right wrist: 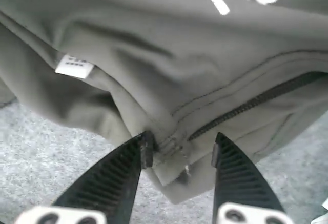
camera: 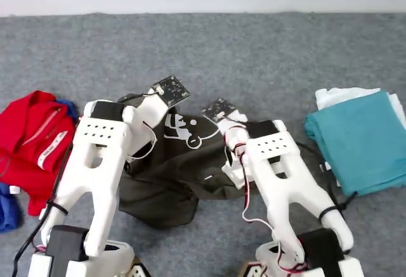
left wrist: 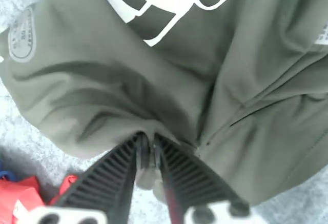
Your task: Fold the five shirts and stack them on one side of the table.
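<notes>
Grey surface [camera: 254, 49]; olive shirt [camera: 184, 169] between arms: left pincer [left wrist: 147, 147] clamped on its cloth, right pincer [right wrist: 179, 149] half-open astride hem [right wrist: 174, 175], readying fold.

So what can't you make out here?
High view: the left edge cuts off the blue shirt; the teal shirt covers most of the white shirt; the left arm and right arm hide parts of the olive shirt.
Right wrist view: the label is too small to read.
</notes>
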Controlling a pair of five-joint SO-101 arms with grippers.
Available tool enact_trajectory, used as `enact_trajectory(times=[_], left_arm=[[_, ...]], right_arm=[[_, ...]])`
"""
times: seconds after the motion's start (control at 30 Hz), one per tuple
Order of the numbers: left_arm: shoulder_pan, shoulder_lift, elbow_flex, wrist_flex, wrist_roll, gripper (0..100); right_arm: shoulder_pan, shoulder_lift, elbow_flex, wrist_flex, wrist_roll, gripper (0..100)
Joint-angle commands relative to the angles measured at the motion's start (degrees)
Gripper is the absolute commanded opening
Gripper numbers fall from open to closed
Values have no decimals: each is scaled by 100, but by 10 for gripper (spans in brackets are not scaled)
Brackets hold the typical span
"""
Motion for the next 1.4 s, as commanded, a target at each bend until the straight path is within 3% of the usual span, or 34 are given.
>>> enact_trajectory(times=[0.0, 0.47, 0.77, 0.87, 0.93, 1.2, 1.37], left_arm=[[62, -79, -189, 53, 44, 12], [62, -88, -189, 53, 44, 12], [62, -79, -189, 53, 44, 12], [62, -79, -180, 62, 44, 12], [62, -79, -180, 62, 44, 12], [53, -123, -215, 62, 44, 12], [-26, -132, -716, 167, 114, 12]], right_arm=[[-215, -66, -62, 66, 0, 197], [-242, 75, -26, 57, 0, 197], [-224, 1305, -79, -391, 0, 193], [-233, 1358, -220, -382, -9, 95], [-224, 1358, -343, -251, -18, 2], [-136, 1349, -905, 286, 9, 9], [356, 1068, -2119, 1051, 9, 9]])
